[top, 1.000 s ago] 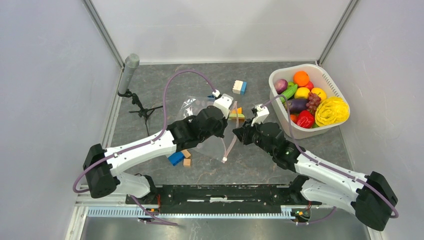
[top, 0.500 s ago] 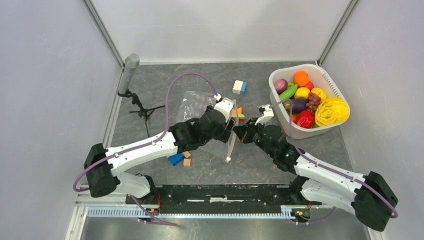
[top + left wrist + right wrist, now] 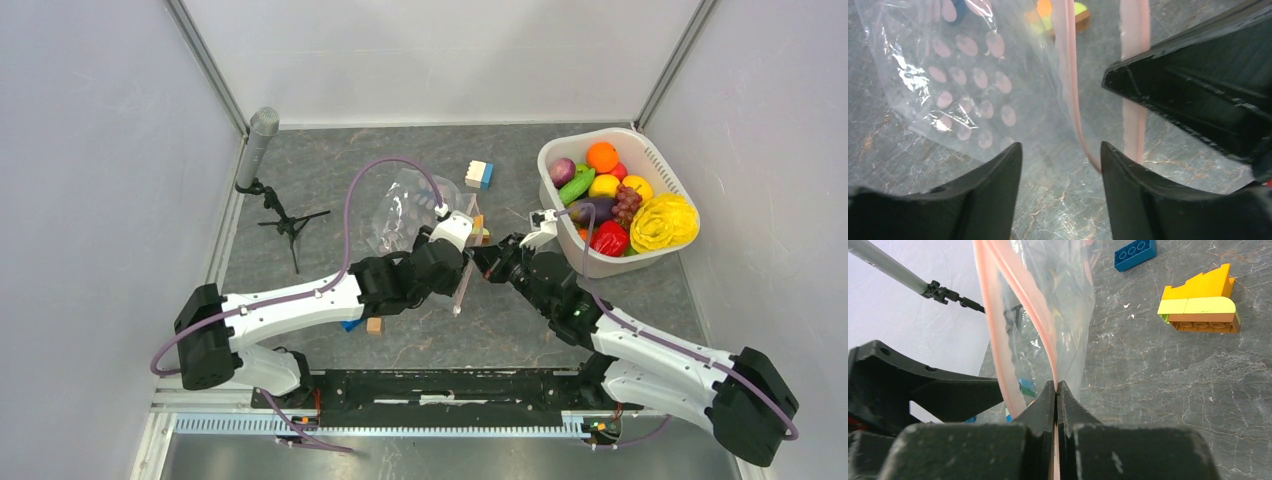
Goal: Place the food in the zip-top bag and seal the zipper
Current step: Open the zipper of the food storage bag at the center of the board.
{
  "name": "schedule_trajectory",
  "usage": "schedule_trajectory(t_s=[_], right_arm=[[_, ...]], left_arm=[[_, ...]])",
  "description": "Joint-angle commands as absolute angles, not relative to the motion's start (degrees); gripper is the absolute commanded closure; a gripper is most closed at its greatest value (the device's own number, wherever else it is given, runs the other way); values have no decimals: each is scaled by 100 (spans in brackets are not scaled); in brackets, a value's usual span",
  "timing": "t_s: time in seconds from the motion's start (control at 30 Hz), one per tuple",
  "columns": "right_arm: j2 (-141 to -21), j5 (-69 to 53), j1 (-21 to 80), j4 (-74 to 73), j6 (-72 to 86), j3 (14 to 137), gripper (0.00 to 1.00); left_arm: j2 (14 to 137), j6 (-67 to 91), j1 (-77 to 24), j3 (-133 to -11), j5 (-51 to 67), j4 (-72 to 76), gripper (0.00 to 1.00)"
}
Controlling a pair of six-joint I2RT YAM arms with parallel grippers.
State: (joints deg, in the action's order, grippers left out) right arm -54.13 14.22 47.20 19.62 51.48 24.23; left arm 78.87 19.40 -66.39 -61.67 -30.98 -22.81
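Right gripper [image 3: 1056, 386]: pressed together on one lip of the zipper [image 3: 993, 340], holding that edge of the bag [image 3: 398, 208] up off the table [image 3: 520, 330] so the mouth hangs where you can work it. Left gripper [image 3: 1060, 152]: spread, with the other pink lip running between its jaws unpinched, probably placed to take that lip and part the mouth. Bag: mid-table, just ahead of both grippers, no food seen inside. Food [image 3: 612, 198]: all in the basket [image 3: 652, 150], well apart to the right. Blocks [image 3: 1200, 302]: loose beside the bag; leave them.
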Motion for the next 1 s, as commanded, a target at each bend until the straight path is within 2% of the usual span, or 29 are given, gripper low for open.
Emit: schedule_trajectory(t_s=[0.0,0.27,0.5,0.63,0.8,0.97], right_arm=[[-5180,1646,4720,2014,5313,2338,100],[-5183,1491,4719,1735,5018,2496,100],[-5167,1424,4721,1753,4995,2382,100],[-5187,1418,4720,1680,4913,2403,100],[-5374,1186,4713,1581,4593,2540,100],[-5706,1144,4562,472,3746,3191,100]], left_arm=[[7826,2179,-6689,-6016,-3708,-2231,40],[7729,2139,-6688,-5732,-3472,-1569,45],[7483,2088,-6680,-5337,-2659,-655,71],[7335,2118,-6654,-5213,-2597,-527,85],[7161,2092,-6565,-5209,-2787,-645,97],[6978,1870,-6527,-5519,-3103,-1269,98]])
